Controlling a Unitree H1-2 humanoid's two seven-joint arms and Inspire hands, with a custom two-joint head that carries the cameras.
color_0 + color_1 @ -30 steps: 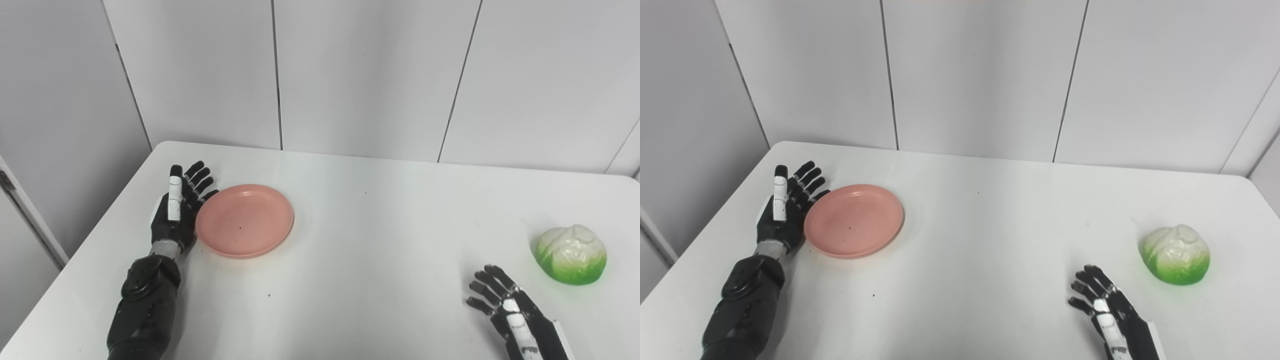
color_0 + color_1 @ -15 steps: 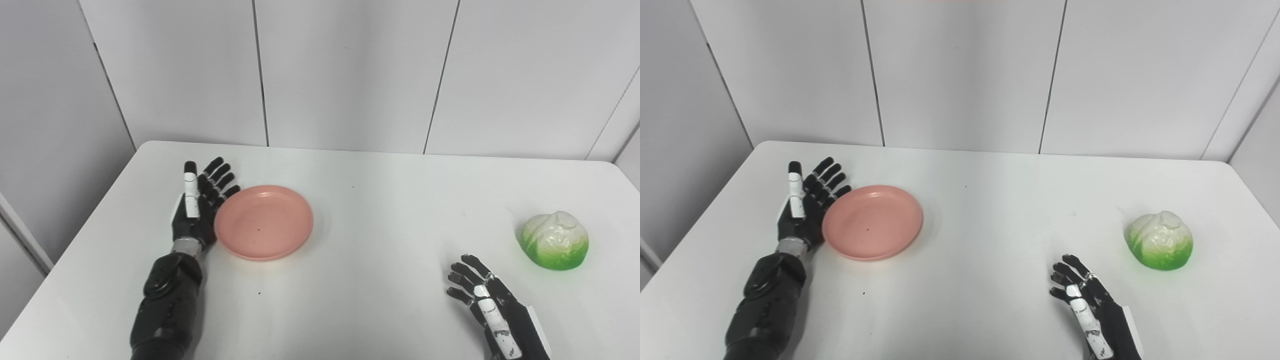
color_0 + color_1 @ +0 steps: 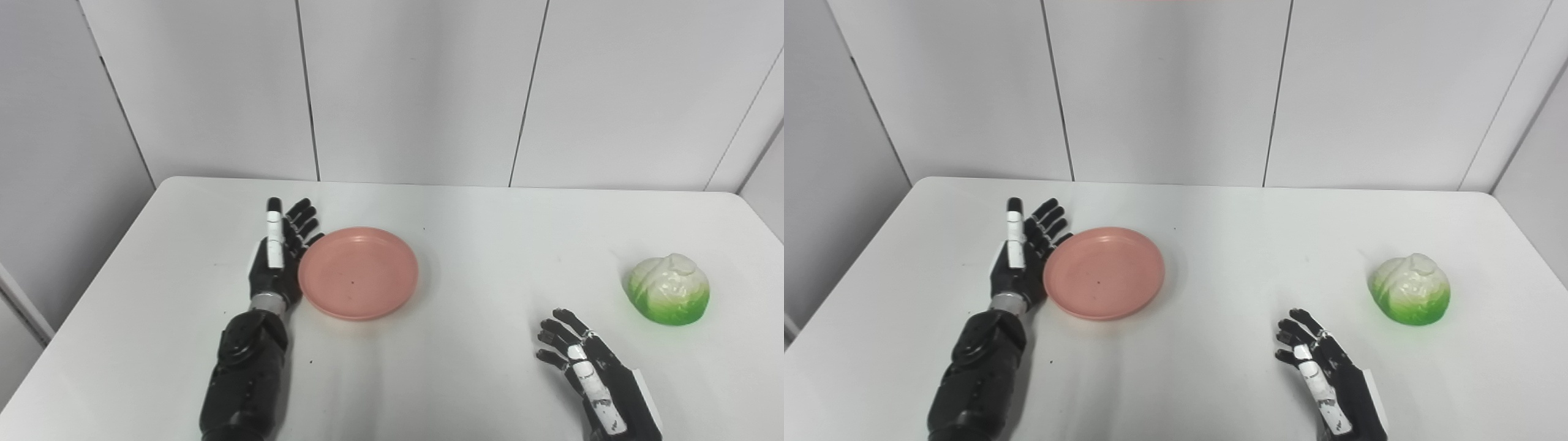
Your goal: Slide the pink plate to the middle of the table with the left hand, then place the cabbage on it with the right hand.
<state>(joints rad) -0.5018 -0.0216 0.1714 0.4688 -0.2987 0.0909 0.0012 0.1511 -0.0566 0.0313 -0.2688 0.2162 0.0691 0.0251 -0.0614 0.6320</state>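
Note:
A pink plate (image 3: 358, 272) lies flat on the white table (image 3: 465, 202), left of the middle. My left hand (image 3: 277, 257) is open with its fingers straight, standing on edge against the plate's left rim. A white and green cabbage (image 3: 667, 289) sits at the right side of the table. My right hand (image 3: 588, 367) is open and empty with its fingers spread, near the front edge, in front of and to the left of the cabbage. The plate (image 3: 1104, 272) and cabbage (image 3: 1410, 289) also show in the right eye view.
Grey wall panels (image 3: 416, 86) stand behind the table's far edge. The table's left edge (image 3: 86, 288) drops off to the left of my left arm. Bare tabletop lies between the plate and the cabbage.
The camera has turned right, shifting the scene left. Against the table, my left hand and the plate have slid right, toward the middle. The cabbage has not moved.

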